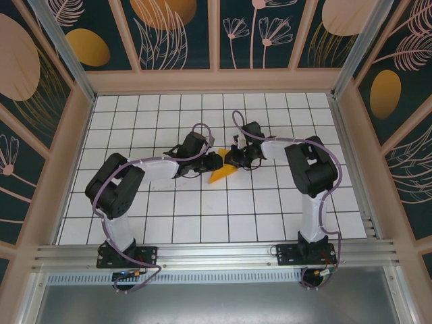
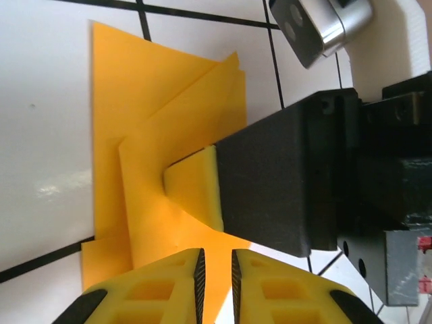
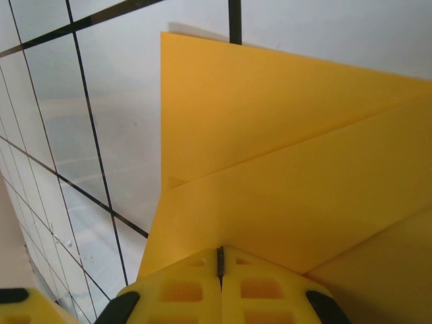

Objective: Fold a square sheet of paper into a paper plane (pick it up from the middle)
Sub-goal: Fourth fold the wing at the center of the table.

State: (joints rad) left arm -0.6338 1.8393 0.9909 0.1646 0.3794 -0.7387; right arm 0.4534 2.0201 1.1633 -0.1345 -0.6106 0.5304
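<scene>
The orange-yellow sheet of paper (image 1: 221,175) lies on the tiled floor between both arms, folded into a pointed, layered shape with diagonal creases (image 2: 155,101). My left gripper (image 1: 214,162) hovers over its near edge; its yellow fingers (image 2: 169,277) stand a narrow gap apart with nothing between them (image 2: 216,255). My right gripper (image 1: 231,160) is shut, its pads together (image 3: 220,251), and its tips rest on the folded paper (image 3: 283,135). In the left wrist view the right gripper's yellow finger (image 2: 197,192) presses on the paper where a flap bulges up around it.
The white tiled floor (image 1: 169,216) with black grid lines spreads out on all sides. Patterned walls (image 1: 47,135) and wooden frames enclose it. A silver camera housing (image 2: 324,27) on the right arm sits close above the paper.
</scene>
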